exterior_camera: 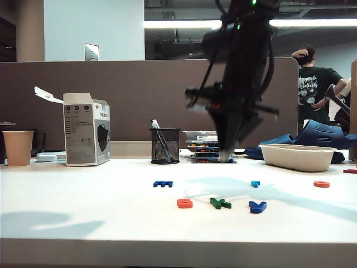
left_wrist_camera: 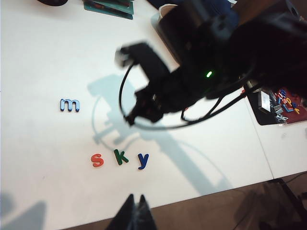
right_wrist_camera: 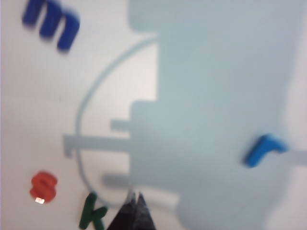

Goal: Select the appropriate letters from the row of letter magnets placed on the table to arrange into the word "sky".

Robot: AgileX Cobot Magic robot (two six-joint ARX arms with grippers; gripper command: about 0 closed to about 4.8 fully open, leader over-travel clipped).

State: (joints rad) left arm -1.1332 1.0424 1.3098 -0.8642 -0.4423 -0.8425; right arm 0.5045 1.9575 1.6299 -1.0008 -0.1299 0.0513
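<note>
Since the s (left_wrist_camera: 97,160), k (left_wrist_camera: 121,156) and y (left_wrist_camera: 142,161) already sit in a row near the table (left_wrist_camera: 43,57) edge, the risk is the right pincer (right_wrist_camera: 135,197), shut and empty above them, clipping one. Left pincer (left_wrist_camera: 135,200): shut, empty too, hanging off the table edge. Letters are flat smooth plastic that would slide easily.

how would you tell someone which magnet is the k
On the white table, find the three letters lined up nearest the front edge, below the raised right gripper. The k is the middle one, the only green, angular letter, between the orange-red s and dark blue y.
</note>
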